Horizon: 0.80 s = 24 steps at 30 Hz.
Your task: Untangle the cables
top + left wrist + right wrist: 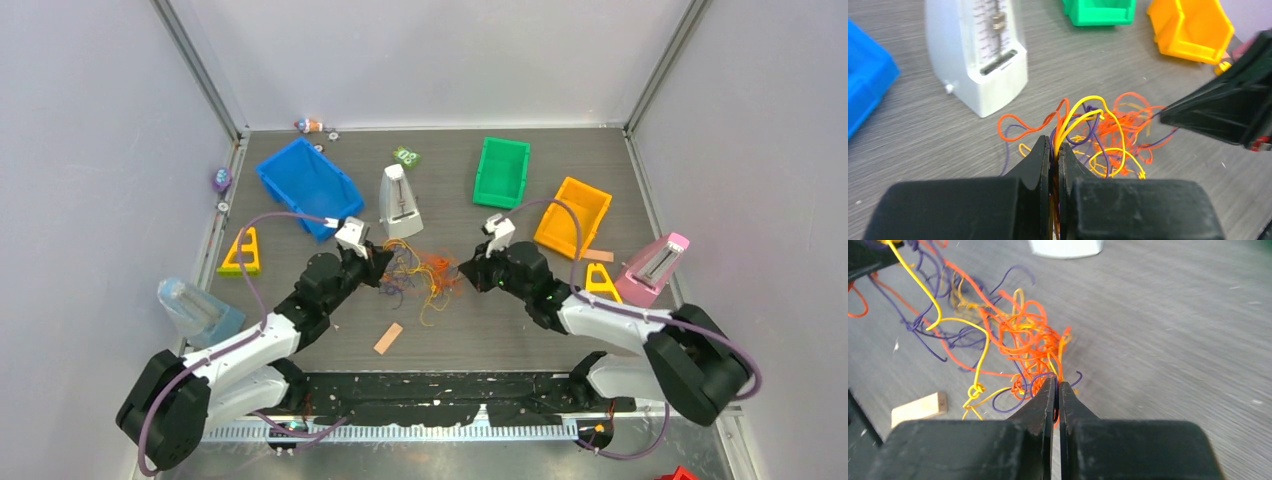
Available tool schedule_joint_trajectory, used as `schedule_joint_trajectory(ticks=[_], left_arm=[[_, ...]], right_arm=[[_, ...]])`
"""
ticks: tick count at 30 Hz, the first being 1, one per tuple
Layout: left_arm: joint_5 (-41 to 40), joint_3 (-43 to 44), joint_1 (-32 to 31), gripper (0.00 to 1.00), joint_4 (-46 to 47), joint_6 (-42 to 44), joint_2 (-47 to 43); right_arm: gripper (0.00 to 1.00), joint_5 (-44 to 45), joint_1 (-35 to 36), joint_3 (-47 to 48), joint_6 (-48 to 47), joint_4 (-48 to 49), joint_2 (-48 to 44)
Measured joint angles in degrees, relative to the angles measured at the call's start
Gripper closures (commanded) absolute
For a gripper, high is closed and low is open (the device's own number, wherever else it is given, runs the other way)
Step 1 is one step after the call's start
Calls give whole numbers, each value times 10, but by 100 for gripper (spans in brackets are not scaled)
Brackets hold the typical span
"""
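Note:
The cables (420, 272) hang as a loose tangle of thin orange, yellow and purple strands above the grey table between my two grippers. My left gripper (382, 262) is at the tangle's left edge. In the left wrist view it (1054, 149) is shut on yellow and orange strands that rise from its tips into the cables (1103, 131). My right gripper (468, 270) is at the tangle's right edge. In the right wrist view it (1056, 385) is shut on orange and purple strands of the cables (1018, 342).
A white metronome (400, 203) stands just behind the tangle. A blue bin (308, 185), a green bin (501, 172) and an orange bin (572, 216) sit further back. A small wooden block (388, 338) lies in front. A pink metronome (654, 268) stands at the right.

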Motion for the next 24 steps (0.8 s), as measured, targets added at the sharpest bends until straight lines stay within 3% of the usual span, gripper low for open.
schedule_joint_trajectory(ticks=[8, 14, 19, 24], left_arm=[[-124, -17, 0, 100, -40, -3, -50], [-271, -20, 1, 100, -101, -30, -77], [-386, -13, 12, 100, -182, -80, -66], [-445, -5, 23, 100, -236, -118, -61]], right_arm=[[95, 200, -7, -69, 13, -2, -140], [95, 354, -12, -98, 40, -28, -207], [95, 513, -16, -124, 106, -71, -278], [95, 642, -19, -159, 176, -122, -385]])
